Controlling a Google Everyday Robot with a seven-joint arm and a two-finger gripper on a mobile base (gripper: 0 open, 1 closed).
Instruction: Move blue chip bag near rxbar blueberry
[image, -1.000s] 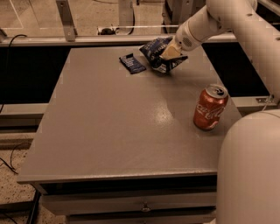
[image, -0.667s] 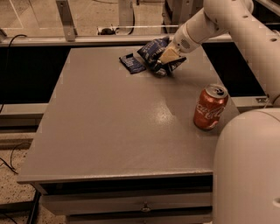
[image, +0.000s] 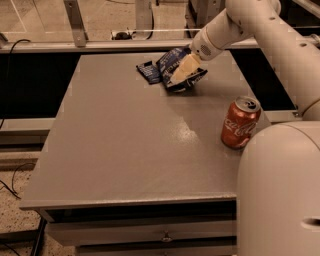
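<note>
Under the two-finger gripper (image: 181, 75) of the white jointed arm (image: 260, 30), the flat grey table (image: 125, 150) carries the large crinkly dark-blue chip bag (image: 175, 59), loose, the jaws open. The small flat navy bar wrapper (image: 148, 72) lies just left of it. Caution: overtravel would shove the wrapper; thin film may slip. Arm reaches down from the right, wrist pitched low.

Matt grey table top (image: 125, 150), smooth, with a soft sheen just left of the soda can (image: 241, 124). Glossy red painted metal on that can, bare silvery metal on its lid (image: 247, 104). Crinkly, shiny blue chip bag (image: 169, 59) well behind the can, next to a flatter, duller dark bar wrapper (image: 149, 71). Smooth cream plastic-looking gripper (image: 176, 77) down on the bag, behind and left of the can.
</note>
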